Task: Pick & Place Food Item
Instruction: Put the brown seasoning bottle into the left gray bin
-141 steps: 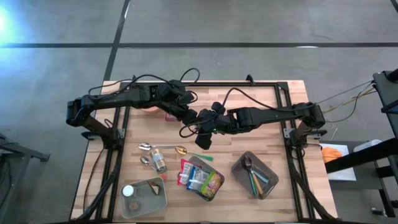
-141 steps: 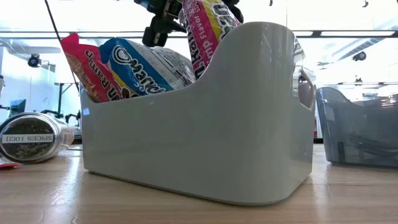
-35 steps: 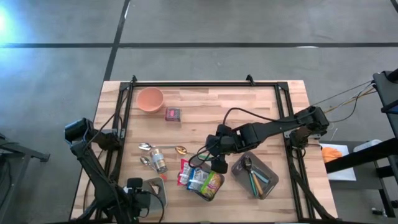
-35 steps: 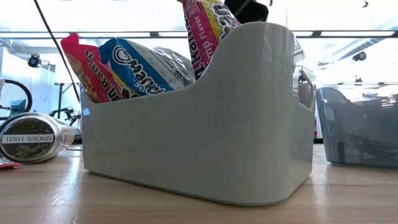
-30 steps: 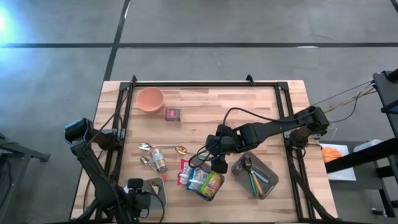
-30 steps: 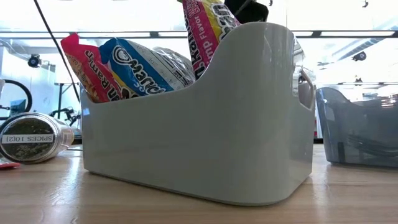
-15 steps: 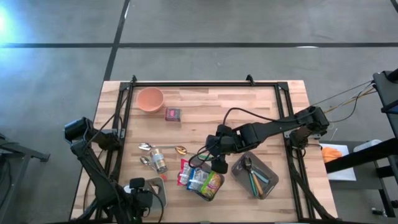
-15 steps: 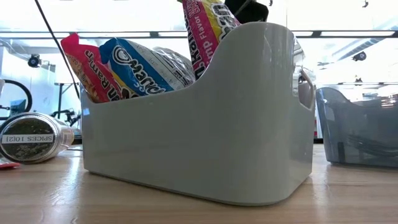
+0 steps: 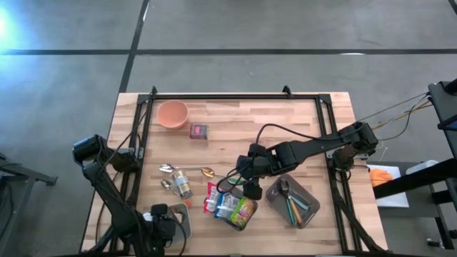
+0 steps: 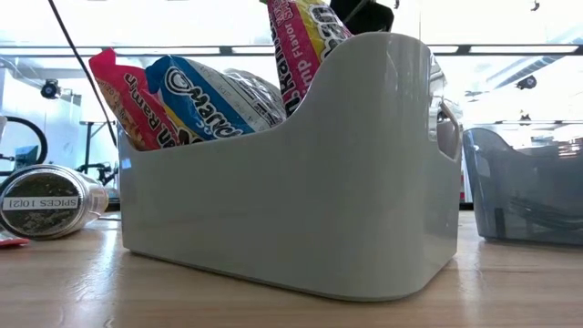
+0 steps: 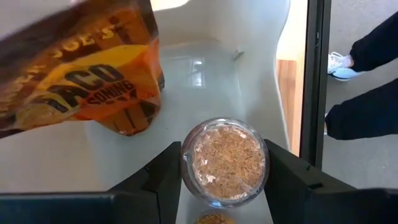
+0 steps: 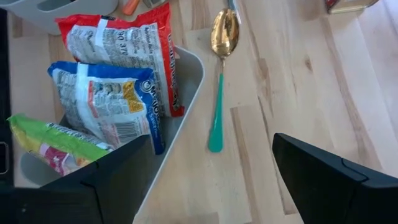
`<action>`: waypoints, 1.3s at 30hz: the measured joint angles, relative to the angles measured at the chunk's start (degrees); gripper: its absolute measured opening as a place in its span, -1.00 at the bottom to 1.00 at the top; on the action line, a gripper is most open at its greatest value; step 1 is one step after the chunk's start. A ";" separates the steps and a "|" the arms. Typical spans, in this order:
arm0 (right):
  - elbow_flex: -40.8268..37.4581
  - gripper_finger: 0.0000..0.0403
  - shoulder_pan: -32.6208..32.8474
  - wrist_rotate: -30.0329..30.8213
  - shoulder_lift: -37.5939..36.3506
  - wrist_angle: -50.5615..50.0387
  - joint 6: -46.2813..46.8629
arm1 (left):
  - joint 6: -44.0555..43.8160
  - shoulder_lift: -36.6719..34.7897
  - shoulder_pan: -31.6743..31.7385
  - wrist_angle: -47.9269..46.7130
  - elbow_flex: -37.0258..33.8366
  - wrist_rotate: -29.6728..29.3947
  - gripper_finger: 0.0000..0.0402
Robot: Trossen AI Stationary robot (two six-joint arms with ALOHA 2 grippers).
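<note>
An orange bowl and a small dark box sit near the desk's far edge. A grey bin holds utensils. A person's legs stand beside the desk.

A pale grey bin occupies the left of the frame, resting on a light wooden worktop. Three snack packets stand in it: a red-and-white packet at upper left, a blue-and-white packet just below and overlapping it, and a green-and-yellow packet at lower left. Right of the bin, a spoon lies on the worktop, gold bowl toward the top of the frame, teal handle toward the bottom, close to the bin rim but apart from it. The right tool shows as two dark fingers at the bottom corners, set wide apart with nothing between them. Part of another grey container sits at the top left edge.
</note>
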 joint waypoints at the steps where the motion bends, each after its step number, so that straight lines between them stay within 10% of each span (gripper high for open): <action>1: 0.00 0.66 0.00 -0.43 0.00 0.00 -0.02 | 0.00 -0.02 0.02 0.04 -0.13 0.00 -0.14; 39: 0.00 0.66 0.00 -0.66 0.00 0.07 -0.28 | 1.73 -0.04 -0.21 1.56 -1.76 0.47 -0.14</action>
